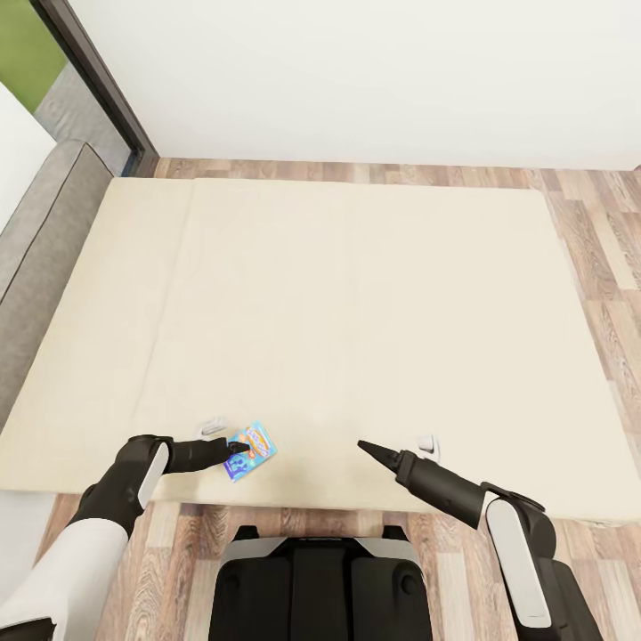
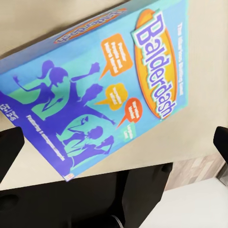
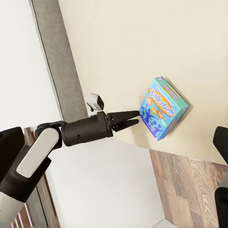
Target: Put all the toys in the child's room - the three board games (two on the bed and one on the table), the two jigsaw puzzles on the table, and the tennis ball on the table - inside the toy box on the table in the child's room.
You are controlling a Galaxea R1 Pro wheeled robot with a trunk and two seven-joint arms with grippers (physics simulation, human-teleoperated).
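A small blue board game (image 1: 251,450) lies on the beige bed (image 1: 356,294), close to its front edge. My left gripper (image 1: 239,456) is at the box's near left edge, jaws open. In the left wrist view the blue board game (image 2: 99,90) lies just ahead of the two widely spread dark fingers (image 2: 9,149). The right wrist view shows the board game (image 3: 164,108) with the left gripper (image 3: 135,118) at its edge. My right gripper (image 1: 362,444) hovers open over bare mattress to the right, holding nothing. The toy box, table, puzzles and ball are out of view.
The grey headboard (image 1: 44,231) runs along the bed's left side, below a dark-framed window (image 1: 89,80). Wood-plank floor (image 1: 605,267) borders the bed at the far side and right. My base (image 1: 320,579) stands against the front edge.
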